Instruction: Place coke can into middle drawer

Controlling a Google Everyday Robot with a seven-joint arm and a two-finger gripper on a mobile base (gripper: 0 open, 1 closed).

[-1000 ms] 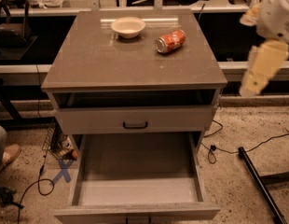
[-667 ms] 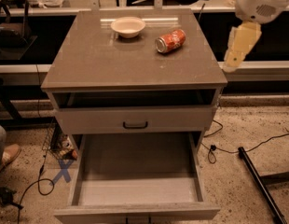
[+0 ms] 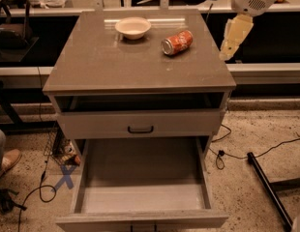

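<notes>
Moved in a fair bit since a second ago: my gripper (image 3: 226, 52) has swung up and toward 10 o'clock from out beside the cabinet, and it now hangs by the right edge of the cabinet top (image 3: 111, 66). It's tilted, tip pointing down toward 7 o'clock. Honestly can't tell whether it's spread or pressed together from this angle. It's holding nothing, though.

Nothing else has budged. The coke can (image 3: 177, 42) is lying on its side on the cabinet top, back-right area, silver end facing 8 o'clock. My gripper sits at about 3 o'clock from it, near but apart. The bowl (image 3: 133, 27) stands upright at roughly 10 o'clock from the coke can, close to the back edge, with a clear gap between the two.

Down below, the middle drawer (image 3: 140, 178) is pulled all the way out toward 6 o'clock, bare flat floor showing. Right above it is the drawer front (image 3: 92, 125) with the black handle (image 3: 140, 129), pushed in.

On the floor: a blue tape X (image 3: 66, 177) at 9 o'clock of the middle drawer, cables (image 3: 237, 151) and a black bar (image 3: 268, 190) over at 3 o'clock, and someone's shoe (image 3: 7, 161) at the far left.
</notes>
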